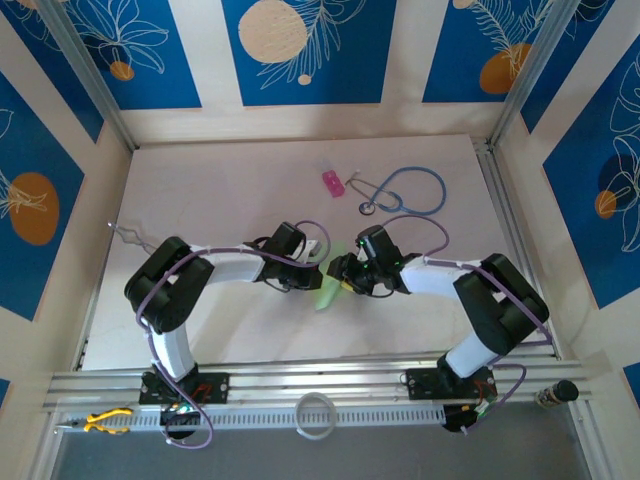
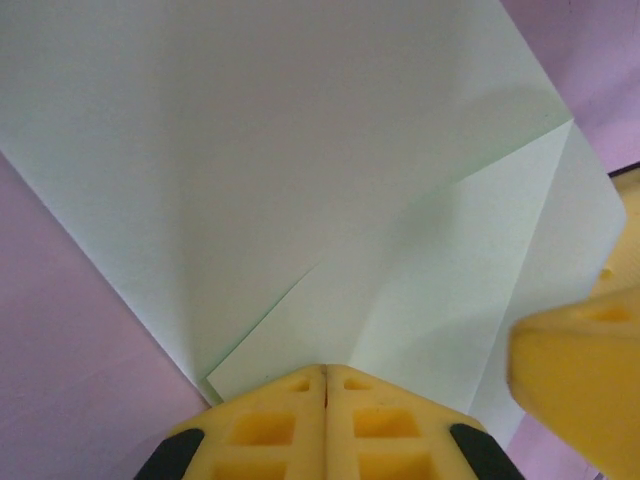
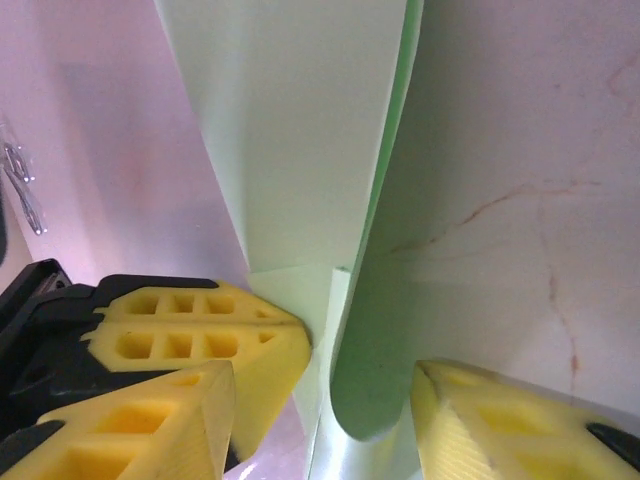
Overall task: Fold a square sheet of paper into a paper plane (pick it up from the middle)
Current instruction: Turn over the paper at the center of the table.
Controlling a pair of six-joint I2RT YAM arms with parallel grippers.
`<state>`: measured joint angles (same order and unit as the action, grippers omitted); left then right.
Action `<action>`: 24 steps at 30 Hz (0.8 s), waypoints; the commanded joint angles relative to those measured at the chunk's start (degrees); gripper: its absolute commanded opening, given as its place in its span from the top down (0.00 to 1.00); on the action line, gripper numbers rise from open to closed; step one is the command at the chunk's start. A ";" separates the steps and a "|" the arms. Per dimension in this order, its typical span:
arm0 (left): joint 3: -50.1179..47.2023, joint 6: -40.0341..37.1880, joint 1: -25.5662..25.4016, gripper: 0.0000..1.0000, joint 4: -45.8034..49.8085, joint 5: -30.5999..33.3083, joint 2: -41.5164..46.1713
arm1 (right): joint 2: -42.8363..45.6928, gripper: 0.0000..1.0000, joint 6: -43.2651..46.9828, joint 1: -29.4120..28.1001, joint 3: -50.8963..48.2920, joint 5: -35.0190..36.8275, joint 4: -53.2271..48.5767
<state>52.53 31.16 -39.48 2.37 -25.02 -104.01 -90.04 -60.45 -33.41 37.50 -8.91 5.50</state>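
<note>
The square sheet of paper (image 1: pixel 327 293) is light green, partly folded and narrow, and sits between the two grippers at mid-table. My left gripper (image 2: pixel 325 372) is shut on the edge of a folded flap of the paper (image 2: pixel 300 180); in the top view the left gripper (image 1: pixel 318 260) comes in from the left. My right gripper (image 3: pixel 330 430) is open, its yellow fingers (image 3: pixel 510 425) on either side of the paper (image 3: pixel 300 130), which curls up between them. The left gripper's fingers (image 3: pixel 200 325) pinch the paper just beside it. The right gripper (image 1: pixel 346 276) faces the left one closely.
A small pink block (image 1: pixel 332 182) and a blue stethoscope (image 1: pixel 405 190) lie at the back of the table. Both arm bases stand on the metal rail (image 1: pixel 300 385) at the near edge. A white ring (image 1: pixel 316 414) and yellow pliers (image 1: pixel 105 421) rest below the rail.
</note>
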 commanded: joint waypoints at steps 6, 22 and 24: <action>-1.30 0.66 0.53 0.93 0.92 -0.82 -1.10 | -2.80 0.54 2.78 2.18 1.24 -3.92 1.91; -0.42 0.92 0.55 0.93 1.33 -0.65 -0.96 | -5.65 0.68 3.85 4.96 0.63 -5.99 5.14; -0.45 1.04 0.56 0.93 1.15 -0.74 -0.77 | -5.69 0.70 3.55 5.19 0.15 -6.05 6.02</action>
<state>52.38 31.59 -39.44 2.11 -25.06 -104.01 -94.83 -57.08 -28.60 37.52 -13.47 9.67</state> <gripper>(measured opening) 0.072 0.303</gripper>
